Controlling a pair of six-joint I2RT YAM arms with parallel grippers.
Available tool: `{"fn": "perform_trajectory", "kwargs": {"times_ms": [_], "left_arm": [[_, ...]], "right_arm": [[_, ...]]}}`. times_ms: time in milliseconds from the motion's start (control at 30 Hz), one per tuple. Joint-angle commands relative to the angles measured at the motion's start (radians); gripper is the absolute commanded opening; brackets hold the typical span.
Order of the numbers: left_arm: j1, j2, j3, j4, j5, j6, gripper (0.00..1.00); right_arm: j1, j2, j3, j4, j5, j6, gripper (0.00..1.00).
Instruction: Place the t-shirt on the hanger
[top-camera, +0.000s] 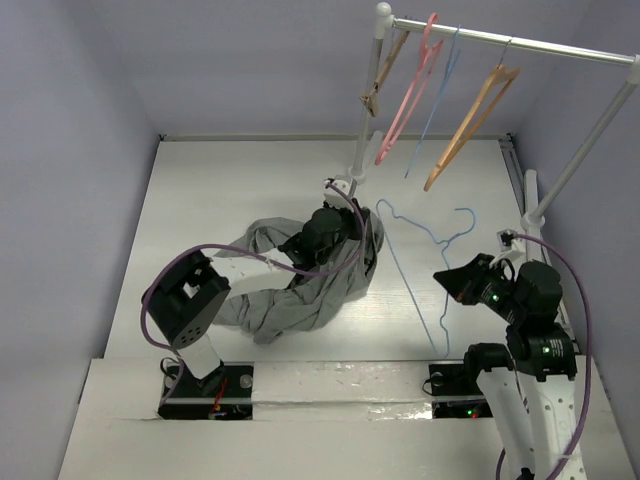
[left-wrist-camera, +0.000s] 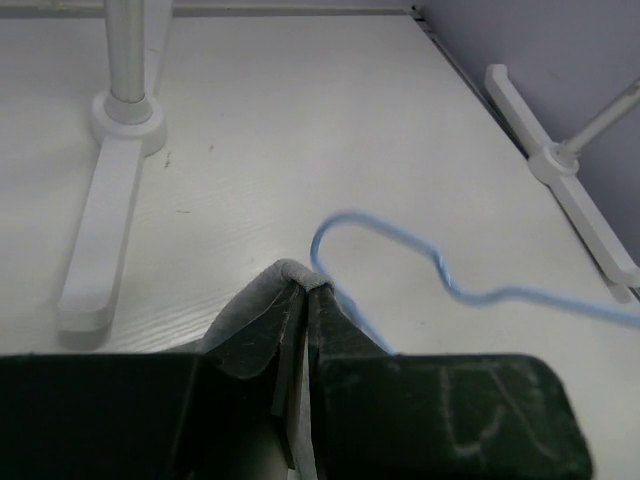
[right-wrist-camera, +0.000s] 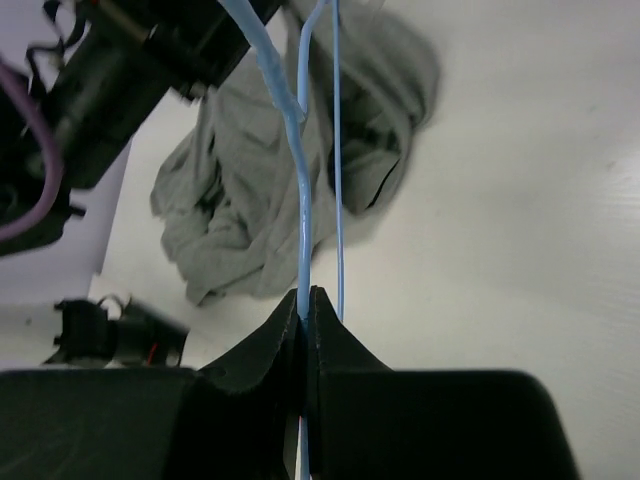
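Two pincers are seen, and both are pressed together on something. The left pincer (top-camera: 335, 228) is reached out to the middle of the table (top-camera: 230, 180), and a small fold of the grey t-shirt (top-camera: 300, 290) is pinched between its fingertips; this is shown closely in the left wrist view, where the cloth (left-wrist-camera: 262, 300) is wrapped over the tips of the left pincer (left-wrist-camera: 305, 290). The rest of the t-shirt is bunched in a heap from the middle of the table toward the near edge, on the left side.

The thin light-blue hanger (top-camera: 410, 294) is found just beside the t-shirt, on the side of the right edge. Its wire (right-wrist-camera: 303, 200) is clamped by the right pincer (right-wrist-camera: 308, 300), close to the near right corner. The curved hook (left-wrist-camera: 345, 225) is placed just beyond the right pincer. The hanger is not lying flat on the table.

At the far right corner a white rack (top-camera: 500, 40) is standing, with a pink hanger (top-camera: 410, 90) and a wooden hanger (top-camera: 470, 120) hung on it.
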Motion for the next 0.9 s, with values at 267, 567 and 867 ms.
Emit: {"fn": "perform_trajectory", "kwargs": {"times_ms": [267, 567, 867], "left_arm": [[0.048, 0.083, 0.182, -0.07, -0.061, 0.067, 0.0], [0.059, 0.037, 0.139, -0.056, -0.023, 0.055, 0.0], [0.002, -0.121, 0.004, -0.039, -0.032, 0.037, 0.0]], "right_arm": [[0.11, -0.021, -0.006, -0.067, -0.112, -0.003, 0.0], [0.12, -0.015, -0.027, -0.031, -0.037, -0.009, 0.0], [0.12, 0.045, -0.007, 0.081, -0.009, 0.023, 0.0]]}}
